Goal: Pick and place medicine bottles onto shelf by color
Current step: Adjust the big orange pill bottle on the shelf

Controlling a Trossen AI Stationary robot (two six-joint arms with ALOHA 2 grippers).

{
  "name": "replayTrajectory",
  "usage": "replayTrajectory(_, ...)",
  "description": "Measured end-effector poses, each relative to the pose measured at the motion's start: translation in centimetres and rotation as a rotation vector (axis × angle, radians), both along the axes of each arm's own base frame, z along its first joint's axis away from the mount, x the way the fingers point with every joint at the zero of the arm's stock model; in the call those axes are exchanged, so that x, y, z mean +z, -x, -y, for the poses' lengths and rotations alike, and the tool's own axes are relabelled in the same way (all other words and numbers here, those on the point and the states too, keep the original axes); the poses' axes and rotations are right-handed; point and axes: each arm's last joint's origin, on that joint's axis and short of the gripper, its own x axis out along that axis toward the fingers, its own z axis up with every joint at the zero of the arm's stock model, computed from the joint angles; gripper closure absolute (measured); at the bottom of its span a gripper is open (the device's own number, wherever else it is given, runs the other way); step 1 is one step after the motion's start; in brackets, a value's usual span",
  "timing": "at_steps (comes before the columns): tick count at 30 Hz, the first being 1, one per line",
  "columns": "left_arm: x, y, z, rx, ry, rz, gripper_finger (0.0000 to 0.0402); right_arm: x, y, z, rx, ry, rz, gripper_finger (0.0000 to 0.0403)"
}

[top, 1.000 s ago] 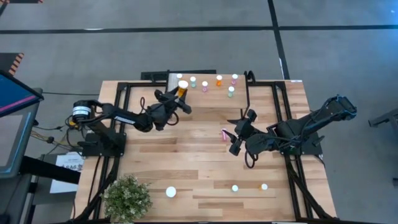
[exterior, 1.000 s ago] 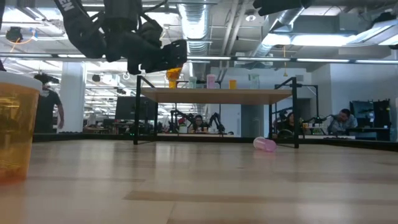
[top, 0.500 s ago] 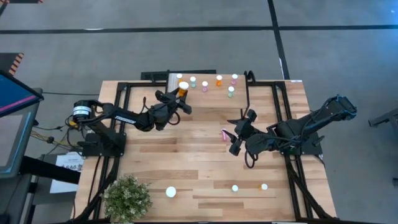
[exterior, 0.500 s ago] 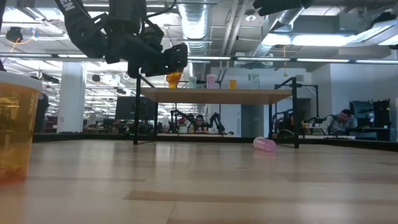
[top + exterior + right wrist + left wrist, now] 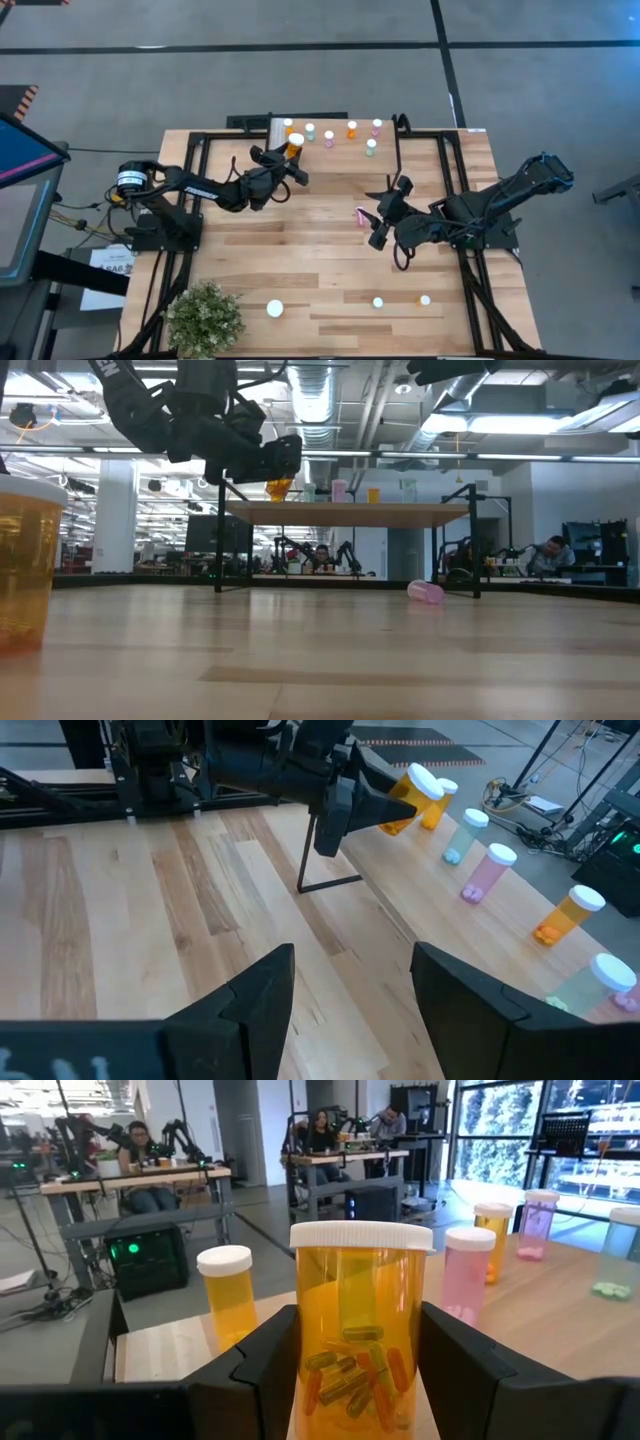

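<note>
An orange bottle (image 5: 360,1330) is being clamped at mid-body by the left gripper (image 5: 360,1370), above the shelf (image 5: 340,150) end beside another orange bottle (image 5: 228,1305). Being light, rigid, smooth plastic, it is judged slippery, best squeezed below the cap. The right gripper (image 5: 350,990) is being held apart, empty, over the counter (image 5: 300,260).

The high view looks straight down on the counter (image 5: 330,250); the low view skims level across it toward the shelf (image 5: 350,513), which both wrist views also face closely.
</note>
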Motion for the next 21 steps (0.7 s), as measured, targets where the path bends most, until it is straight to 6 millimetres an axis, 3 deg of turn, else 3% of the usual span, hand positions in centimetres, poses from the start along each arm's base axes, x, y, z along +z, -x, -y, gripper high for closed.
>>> replayTrajectory(13, -0.18, 0.00, 0.07, -0.001, 0.000, -0.025, 0.0191, 0.00, 0.00, 0.00, 0.001, 0.000, -0.001, 0.0179)
replayTrajectory(21, -0.31, -0.08, 0.86, 0.008, -0.017, -0.062, 0.0185, -0.01, 0.00, 0.00, 0.001, 0.000, -0.001, 0.0179)
